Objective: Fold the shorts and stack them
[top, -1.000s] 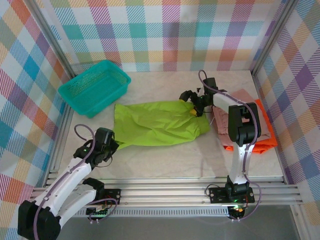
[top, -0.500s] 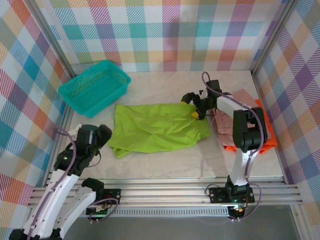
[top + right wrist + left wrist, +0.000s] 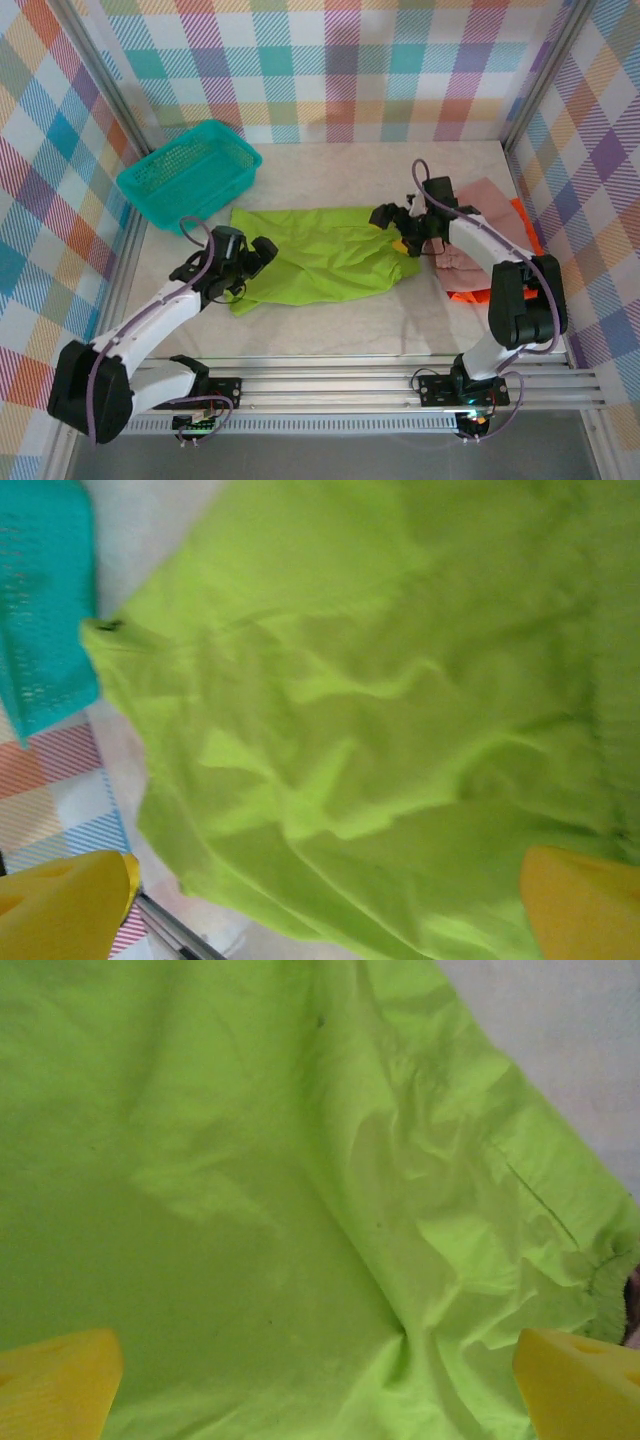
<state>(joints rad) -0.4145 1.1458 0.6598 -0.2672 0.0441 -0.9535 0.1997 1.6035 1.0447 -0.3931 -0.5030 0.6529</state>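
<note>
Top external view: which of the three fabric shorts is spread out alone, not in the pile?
The lime green fabric shorts, spread across mid-table. The dusty pink fabric shorts lie on the bright orange fabric shorts at the right side.

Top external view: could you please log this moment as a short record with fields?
lime green shorts: spread out and rumpled mid-table, not yet folded
pink shorts: lying on the orange shorts, at the right side of the table
teal mesh basket: far left corner, apart from the shorts
left gripper: open, over the left end of the lime green shorts
right gripper: open, over their right end
stack: two of three placed
</note>
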